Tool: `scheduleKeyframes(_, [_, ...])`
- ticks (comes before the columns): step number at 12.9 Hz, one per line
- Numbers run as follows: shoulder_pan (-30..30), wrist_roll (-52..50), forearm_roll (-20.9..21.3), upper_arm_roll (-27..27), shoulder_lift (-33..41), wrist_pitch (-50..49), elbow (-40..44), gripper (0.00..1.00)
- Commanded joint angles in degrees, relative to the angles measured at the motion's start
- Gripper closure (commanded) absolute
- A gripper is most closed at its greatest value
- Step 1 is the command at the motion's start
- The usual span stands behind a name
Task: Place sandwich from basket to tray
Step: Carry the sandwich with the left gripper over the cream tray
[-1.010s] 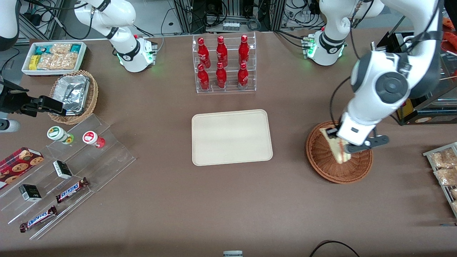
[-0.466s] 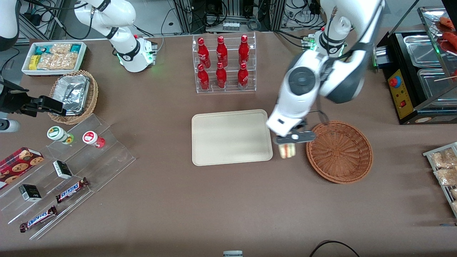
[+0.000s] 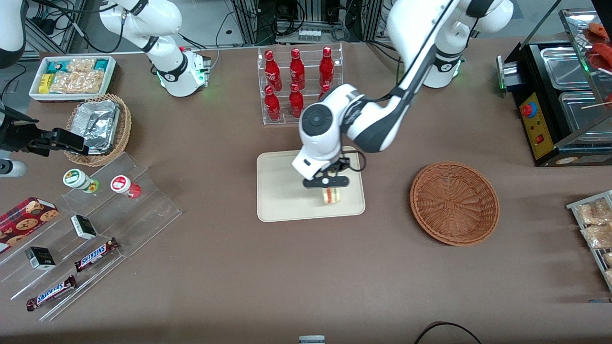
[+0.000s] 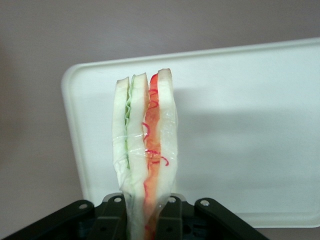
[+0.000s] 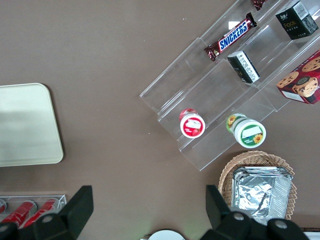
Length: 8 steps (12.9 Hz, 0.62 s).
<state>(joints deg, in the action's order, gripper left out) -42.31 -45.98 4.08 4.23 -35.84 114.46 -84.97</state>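
Brown tabletop — black two-finger gripper [image 3: 327, 184] clamps clear-wrapped triangular sandwich [image 3: 332, 195] above flat cream rectangular tray [image 3: 282, 191]; round reddish-brown wicker basket [image 3: 454, 203] sits empty. Placing step — next: lower, release.

Table: I see a plain brown tabletop [image 3: 215, 267], matte, filling nearly my whole front view.
Farther edge: tangled black cables [image 3: 224, 21] and metal racks [image 3: 311, 14] on a grey floor [image 3: 71, 36].
Light: even, soft shadows.
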Motion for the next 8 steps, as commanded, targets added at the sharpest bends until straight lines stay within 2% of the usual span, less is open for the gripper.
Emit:
scheduleKeyframes(1, [-3.0,-3.0,0.8,-0.9,-4.5,2.6,3.3,0.84])
scheduleKeyframes(6, [-6.1,-3.5,0.9,-1.0,-8.4,6.6,3.3,0.84])
scheduleKeyframes(7, [-6.6,-3.5,1.0,-1.0,-8.9,6.6,3.3,0.78])
scheduleKeyframes(8, [-6.7,-3.5,1.0,-1.0,-9.2,6.6,3.1,0.78])
